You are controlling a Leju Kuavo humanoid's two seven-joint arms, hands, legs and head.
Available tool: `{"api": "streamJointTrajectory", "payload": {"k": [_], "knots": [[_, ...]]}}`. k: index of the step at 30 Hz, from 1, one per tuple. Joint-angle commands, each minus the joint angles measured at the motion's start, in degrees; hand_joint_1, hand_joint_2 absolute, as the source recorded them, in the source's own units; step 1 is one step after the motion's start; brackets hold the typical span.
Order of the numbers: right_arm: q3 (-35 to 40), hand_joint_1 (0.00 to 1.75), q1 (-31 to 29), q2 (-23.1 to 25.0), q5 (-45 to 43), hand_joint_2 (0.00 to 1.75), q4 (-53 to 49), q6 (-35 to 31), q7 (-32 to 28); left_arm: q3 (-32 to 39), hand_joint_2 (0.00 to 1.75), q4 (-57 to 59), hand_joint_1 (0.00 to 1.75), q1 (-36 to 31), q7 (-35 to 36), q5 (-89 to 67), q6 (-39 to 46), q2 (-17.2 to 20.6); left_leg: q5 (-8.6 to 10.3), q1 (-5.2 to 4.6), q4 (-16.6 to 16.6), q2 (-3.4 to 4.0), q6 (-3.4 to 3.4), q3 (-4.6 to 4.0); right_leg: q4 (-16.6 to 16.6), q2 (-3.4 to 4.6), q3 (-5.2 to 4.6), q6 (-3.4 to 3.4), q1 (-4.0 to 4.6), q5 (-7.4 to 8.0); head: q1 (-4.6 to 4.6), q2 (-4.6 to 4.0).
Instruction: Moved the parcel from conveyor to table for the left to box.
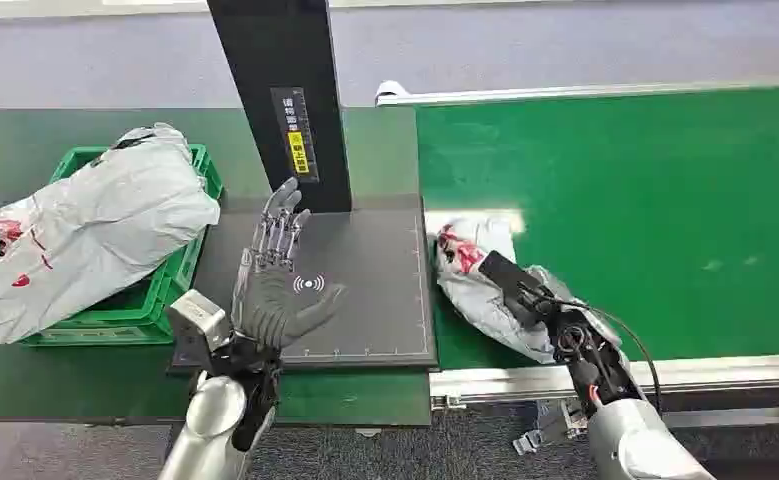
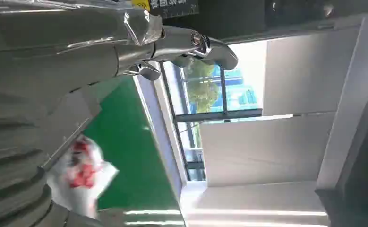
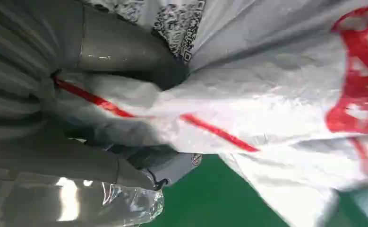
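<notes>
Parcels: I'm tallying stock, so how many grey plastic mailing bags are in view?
2. One parcel lies on the green crate at left; the other is on the conveyor, gripped by the right hand.

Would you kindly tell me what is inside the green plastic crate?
A large grey plastic parcel bag with red markings lies in the green plastic crate, spilling over its rim. Whatever lies beneath the bag is covered.

head view looks down; right wrist view close on parcel, left looks up at window.

Black upright post [image 1: 280, 100] with a yellow-and-white label, standing at the far edge of the dark scanning pad [image 1: 365, 290]. Window with green trees [image 2: 205, 90] far beyond that pad.
</notes>
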Motion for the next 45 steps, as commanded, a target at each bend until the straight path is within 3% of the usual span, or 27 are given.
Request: {"api": "streamJointTrajectory", "payload": {"k": [1, 3, 4, 15, 19, 22, 26, 29, 35, 45], "knots": [[-11.67, 1.75, 5.39, 5.13, -18.01, 1.75, -23.04, -11.74, -12.34, 1.06, 1.75, -1.99, 0.00, 2.73, -0.35, -0.76, 1.21, 1.07, -0.03, -0.04, -0.10, 0.08, 0.00, 0.13, -0.05, 0.09, 0.06, -0.05, -0.03, -0.03, -0.02, -0.02], [-11.39, 1.75, 6.29, 4.44, -19.81, 1.75, -24.95, -12.32, -13.22, 0.76, 1.75, -1.25, 0.00, 2.17, -0.51, -0.74, 1.30, 0.83, -0.02, -0.01, -0.06, -0.03, -0.01, 0.05, -0.03, -0.02, 0.02, -0.04, 0.00, -0.03, -0.02, 0.00], [-12.97, 1.75, 7.44, 5.22, -22.55, 1.75, -27.94, -15.95, -17.49, 0.48, 1.75, -0.74, 0.00, 1.69, -0.80, -0.67, 1.37, 0.65, -0.01, -0.02, -0.11, -0.09, 0.00, 0.13, -0.08, -0.07, 0.11, -0.04, -0.01, -0.05, -0.02, -0.02], [-12.50, 1.75, 8.02, 4.87, -23.20, 1.75, -28.45, -15.99, -17.55, 0.39, 1.75, -0.06, 0.00, 1.24, -0.92, -0.64, 1.39, 0.68, 0.00, -0.02, -0.08, 0.01, 0.00, 0.11, -0.05, -0.03, 0.07, -0.04, -0.02, -0.03, -0.02, -0.02], [-12.58, 1.75, 9.40, 5.81, -27.03, 1.75, -33.30, -20.28, -26.40, 0.25, 1.75, 1.59, 0.00, -0.54, -1.57, 0.11, 1.46, 0.46, -0.01, -0.02, -0.07, -0.03, 0.01, 0.12, -0.04, -0.06, 0.08, -0.03, -0.02, -0.05, -0.02, -0.02], [-1.59, 1.75, 8.43, 3.15, -20.34, 1.75, -30.06, -6.12, -20.69, 0.06, 1.75, 3.05, 0.00, -1.81, -2.59, 0.69, 1.38, 1.47, -0.03, -0.01, -0.08, 0.03, 0.02, 0.17, -0.08, 0.02, 0.12, -0.02, 0.00, -0.04, -0.02, -0.02], [10.61, 1.75, 4.30, 2.68, -7.34, 1.75, -17.64, 5.86, -14.59, 0.18, 1.75, 5.10, 0.00, -4.00, -2.86, 1.07, -0.13, 2.25, -0.03, 0.00, -0.12, 0.42, 0.00, 0.21, -0.09, 0.32, 0.09, -0.04, 0.00, 0.06, 0.00, 0.00], [18.07, 1.75, 2.29, 3.05, -3.19, 1.75, -10.00, 8.45, -16.42, 0.21, 1.75, 5.87, 0.00, -5.03, -2.79, 1.31, -0.51, 2.30, -0.02, 0.03, -0.13, 0.38, -0.02, 0.23, -0.08, 0.29, 0.11, -0.05, 0.03, 0.06, 0.00, -0.02], [24.03, 1.75, 3.32, 2.37, -6.86, 1.75, -13.54, 15.06, -21.11, -0.04, 1.75, 5.05, 0.00, -4.83, -2.30, 1.88, -0.09, 2.46, -0.01, 0.00, -0.16, 0.19, 0.03, 0.25, -0.12, 0.13, 0.20, -0.01, 0.01, -0.02, -0.02, 0.00], [25.72, 1.75, 4.15, 1.28, -10.77, 1.75, -16.94, 15.11, -23.43, -0.13, 1.75, 4.04, 0.00, -3.68, -2.16, 2.08, 0.27, 2.60, 0.02, -0.02, -0.11, 0.07, 0.02, 0.13, -0.06, 0.02, 0.09, -0.02, -0.01, -0.02, 0.00, -0.02]]}}
